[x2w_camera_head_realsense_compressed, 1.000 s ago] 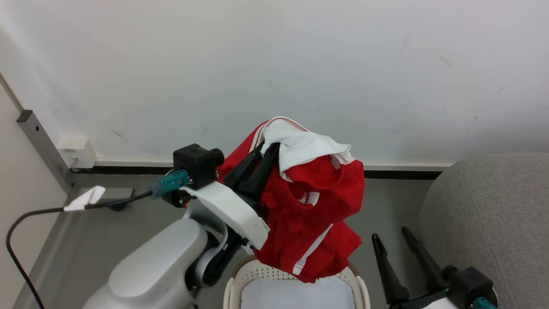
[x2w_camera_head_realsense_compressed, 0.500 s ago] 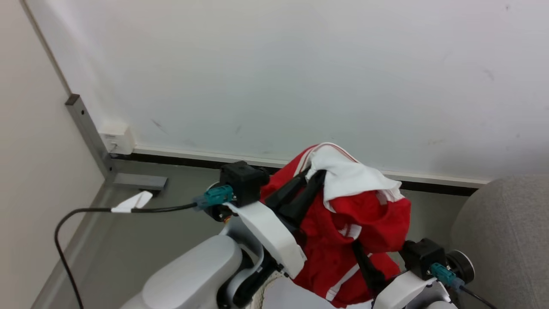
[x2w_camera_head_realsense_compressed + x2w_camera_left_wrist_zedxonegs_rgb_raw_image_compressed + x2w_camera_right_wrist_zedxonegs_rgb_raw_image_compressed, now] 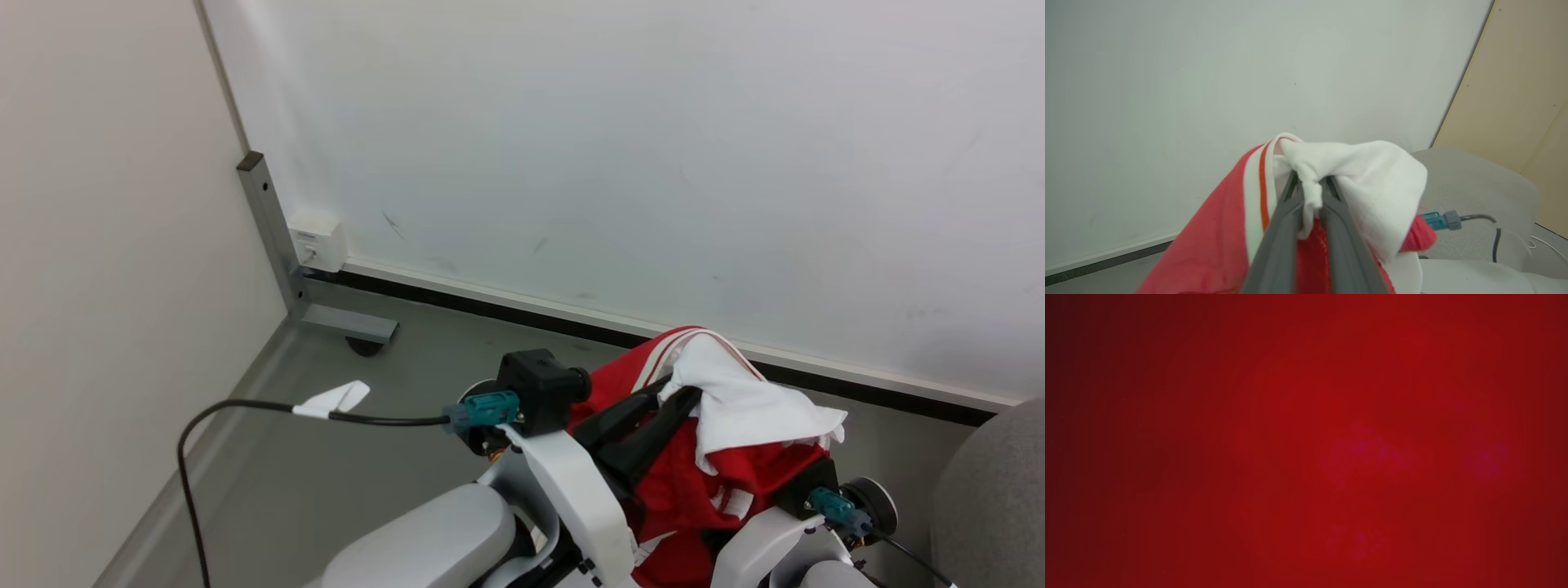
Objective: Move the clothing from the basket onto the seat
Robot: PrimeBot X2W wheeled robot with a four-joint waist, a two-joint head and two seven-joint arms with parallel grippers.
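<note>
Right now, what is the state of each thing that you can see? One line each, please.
clothing: held up in the air, bunched, draped over the left gripper.
left gripper: shut on a white fold of the clothing.
right gripper: fingers buried in the clothing; open or shut cannot be told.
seat: no clothing on the part in view.

Bare test room: white wall (image 3: 653,122), grey floor (image 3: 367,490), upholstered seat (image 3: 1000,490).

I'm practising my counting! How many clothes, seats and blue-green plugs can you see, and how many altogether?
Clothes: 1, the red and white clothing, pinched in the left gripper.
Seats: 1, the grey seat.
Blue-green plugs: 2, a left plug and a right plug.
Total: 4.
</note>
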